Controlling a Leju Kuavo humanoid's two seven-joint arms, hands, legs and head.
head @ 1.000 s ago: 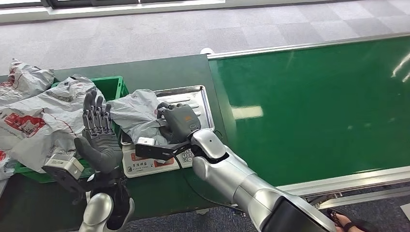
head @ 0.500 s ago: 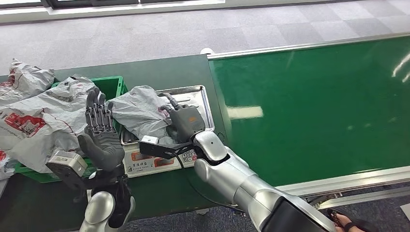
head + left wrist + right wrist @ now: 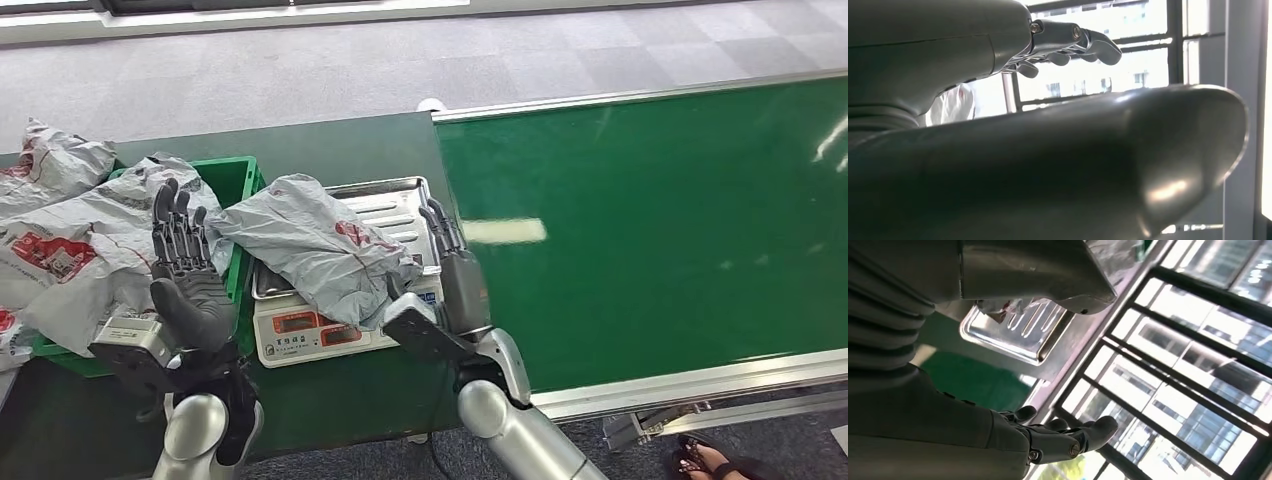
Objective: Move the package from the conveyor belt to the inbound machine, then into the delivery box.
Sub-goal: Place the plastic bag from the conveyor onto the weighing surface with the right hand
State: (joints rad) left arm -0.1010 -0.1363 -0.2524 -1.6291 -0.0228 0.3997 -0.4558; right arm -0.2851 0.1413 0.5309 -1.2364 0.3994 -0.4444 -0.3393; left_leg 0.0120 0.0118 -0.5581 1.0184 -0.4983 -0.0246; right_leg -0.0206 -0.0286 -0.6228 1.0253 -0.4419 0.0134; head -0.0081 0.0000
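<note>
Now the grey package (image 3: 325, 245) lies crumpled across the steel tray (image 3: 400, 195) of the scale (image 3: 300, 330), draped over the tray's front edge so that it hides part of the scale's face; a red mark shows on its upper side. The right hand (image 3: 455, 275) stands just beside the package on the side toward the conveyor belt (image 3: 650, 220), fingers straight and pointing away from the robot, holding nothing; it looks clear of the plastic, though the head view is too flat to rule out a light touch at the bag's near corner. The right wrist view shows the same hand (image 3: 1058, 437) with its fingers extended and apart, and the tray (image 3: 1013, 332) with a bit of the package (image 3: 998, 305) on it. The left hand (image 3: 185, 270) is raised with the palm facing the head camera, fingers up and spread, gripping nothing, and stands apart from the bag, in front of the green bin (image 3: 235, 185). The left wrist view shows its fingers (image 3: 1073, 42) stretched out against bright windows. Other grey bags (image 3: 70, 230) are heaped in and around the bin at the table's left end, well apart from the belt.
</note>
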